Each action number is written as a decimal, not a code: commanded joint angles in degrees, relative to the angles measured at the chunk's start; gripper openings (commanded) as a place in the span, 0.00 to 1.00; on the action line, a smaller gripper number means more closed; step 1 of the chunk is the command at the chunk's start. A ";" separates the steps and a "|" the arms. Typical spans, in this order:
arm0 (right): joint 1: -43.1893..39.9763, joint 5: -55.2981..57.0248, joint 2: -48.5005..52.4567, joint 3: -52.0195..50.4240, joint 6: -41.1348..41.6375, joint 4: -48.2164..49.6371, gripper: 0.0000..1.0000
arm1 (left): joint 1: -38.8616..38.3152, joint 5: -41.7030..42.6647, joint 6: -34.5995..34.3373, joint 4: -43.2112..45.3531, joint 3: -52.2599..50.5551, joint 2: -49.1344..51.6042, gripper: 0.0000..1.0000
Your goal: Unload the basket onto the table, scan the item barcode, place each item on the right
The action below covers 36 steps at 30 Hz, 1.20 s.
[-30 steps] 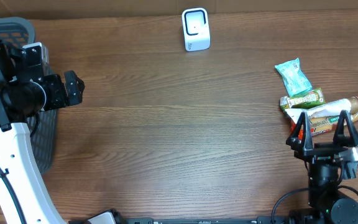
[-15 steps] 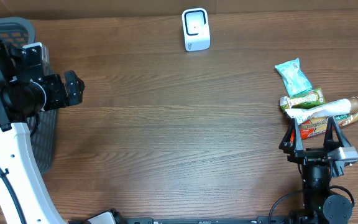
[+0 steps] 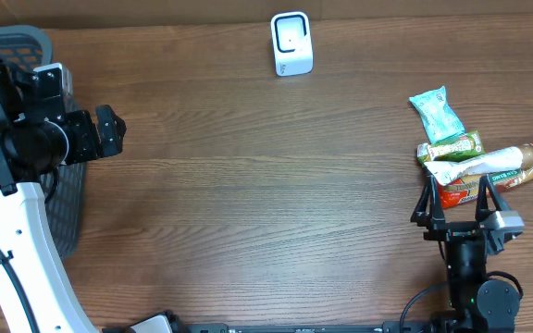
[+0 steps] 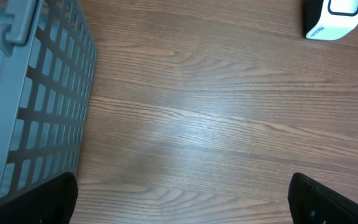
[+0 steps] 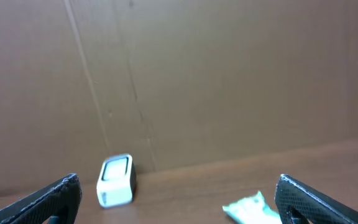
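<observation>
Several snack packets lie in a pile at the table's right edge: a teal packet (image 3: 436,113), a green bar (image 3: 452,147), a long white-and-brown packet (image 3: 498,162) and a red packet (image 3: 456,194). The white barcode scanner (image 3: 291,43) stands at the far middle and also shows in the left wrist view (image 4: 332,18) and the right wrist view (image 5: 115,180). My right gripper (image 3: 458,205) is open just in front of the red packet and holds nothing. Its camera looks level, catching the teal packet (image 5: 247,211). My left gripper (image 3: 114,132) is open and empty above bare wood (image 4: 185,205).
A grey slatted basket (image 3: 17,42) stands at the far left, beside the left arm, and fills the left side of the left wrist view (image 4: 42,93). A brown cardboard wall (image 5: 197,81) rises behind the table.
My right gripper has come down and slightly left, still open. The left arm has not moved.
</observation>
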 commanded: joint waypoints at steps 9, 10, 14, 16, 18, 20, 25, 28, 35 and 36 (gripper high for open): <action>0.55 4.59 -0.57 -0.61 -0.09 -11.69 1.00 | 0.20 0.85 0.85 0.04 0.81 0.09 1.00; 0.55 4.55 -0.57 -0.61 -0.09 -12.61 1.00 | 0.20 0.85 0.85 0.04 0.81 0.09 0.99; 0.55 4.52 -0.57 -0.61 -0.07 -12.59 1.00 | 0.20 0.85 0.85 0.04 0.81 0.09 1.00; 0.55 4.52 -0.57 -0.61 -0.07 -12.59 1.00 | 0.20 0.85 0.85 0.04 0.81 0.09 0.99; 0.55 4.52 -0.57 -0.61 -0.07 -12.55 1.00 | 0.20 0.85 0.85 0.04 0.81 0.09 1.00; 0.55 4.50 -0.57 -0.61 -0.07 -12.55 1.00 | 0.20 0.85 0.85 0.04 0.81 0.09 1.00; 0.55 4.52 -0.57 -0.61 -0.07 -12.55 1.00 | 0.20 0.85 0.85 0.04 0.81 0.09 0.99; 0.55 4.52 -0.57 -0.61 -0.07 -12.52 1.00 | 0.20 0.85 0.85 0.04 0.81 0.09 1.00; 0.55 4.52 -0.57 -0.61 -0.07 -12.52 1.00 | 0.20 0.85 0.85 0.04 0.81 0.09 1.00; 0.55 4.52 -0.57 -0.61 -0.07 -12.52 1.00 | 0.20 0.85 0.85 0.04 0.81 0.09 0.99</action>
